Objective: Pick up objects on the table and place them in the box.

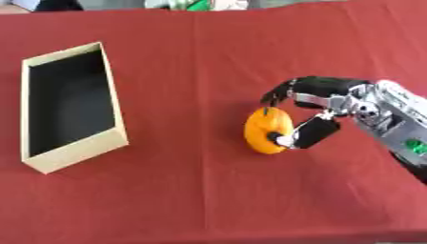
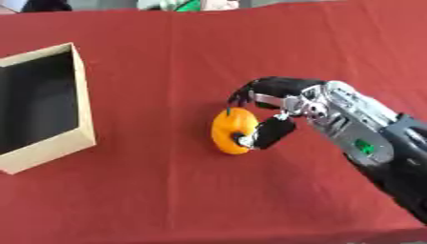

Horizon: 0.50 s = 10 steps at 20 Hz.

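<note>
On the red tablecloth (image 1: 208, 190), well right of the open box (image 1: 73, 153), my right hand (image 1: 321, 102) curls fingers and thumb around the orange fruit-like object (image 1: 265, 133), which looks rounded, smooth, probably light and slippery, so gripping across its middle seems safest.

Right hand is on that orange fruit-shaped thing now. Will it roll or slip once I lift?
Likely apt to roll: the orange object looks rounded and sits on flat red cloth. Its skin looks smooth, so it may slip, though the right hand has its thumb and fingers on opposite sides of it. It keeps its shape under the fingers, so probably stiff.
</note>
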{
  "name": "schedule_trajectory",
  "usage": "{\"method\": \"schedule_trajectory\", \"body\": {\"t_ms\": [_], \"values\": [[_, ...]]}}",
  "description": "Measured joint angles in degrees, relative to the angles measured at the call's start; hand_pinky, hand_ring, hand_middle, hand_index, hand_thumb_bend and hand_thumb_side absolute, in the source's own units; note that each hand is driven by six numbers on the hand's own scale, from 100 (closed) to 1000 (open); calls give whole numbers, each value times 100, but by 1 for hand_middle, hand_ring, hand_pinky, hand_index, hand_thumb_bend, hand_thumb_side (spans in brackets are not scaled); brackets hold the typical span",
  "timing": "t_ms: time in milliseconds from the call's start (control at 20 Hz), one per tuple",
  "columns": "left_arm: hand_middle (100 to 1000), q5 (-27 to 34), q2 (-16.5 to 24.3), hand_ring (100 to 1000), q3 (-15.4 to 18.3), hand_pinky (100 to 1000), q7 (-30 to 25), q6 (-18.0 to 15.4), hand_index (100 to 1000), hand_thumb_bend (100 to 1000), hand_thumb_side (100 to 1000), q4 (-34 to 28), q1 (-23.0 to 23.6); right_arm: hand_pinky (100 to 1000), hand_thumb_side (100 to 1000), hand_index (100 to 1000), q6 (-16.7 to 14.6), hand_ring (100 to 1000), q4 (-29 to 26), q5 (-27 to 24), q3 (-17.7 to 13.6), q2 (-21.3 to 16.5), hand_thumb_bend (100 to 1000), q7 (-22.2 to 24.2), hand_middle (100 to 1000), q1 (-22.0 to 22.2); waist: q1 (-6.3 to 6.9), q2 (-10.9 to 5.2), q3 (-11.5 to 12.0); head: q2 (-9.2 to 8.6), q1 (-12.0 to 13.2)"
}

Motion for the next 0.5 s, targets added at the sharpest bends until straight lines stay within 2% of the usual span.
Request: {"method": "schedule_trajectory", "body": {"t_ms": [100, 300, 500], "values": [[642, 0, 0, 695, 0, 622, 1, 0, 757, 530, 857, 0, 0, 864, 371, 833, -44, 814, 8, 55, 0, 1, 186, -51, 609, 0, 0, 0, 0, 0, -1], [639, 4, 0, 692, 0, 619, 4, -1, 755, 528, 858, 0, -1, 866, 266, 815, -73, 784, 7, 109, 1, 10, 100, -207, 578, 1, 0, 0, -1, 1, -15], [636, 5, 0, 689, 1, 616, 5, 0, 754, 526, 856, 0, -2, 869, 100, 808, -27, 758, -9, 56, 35, 42, 100, -243, 560, -1, 0, 0, -2, 1, -28]]}}
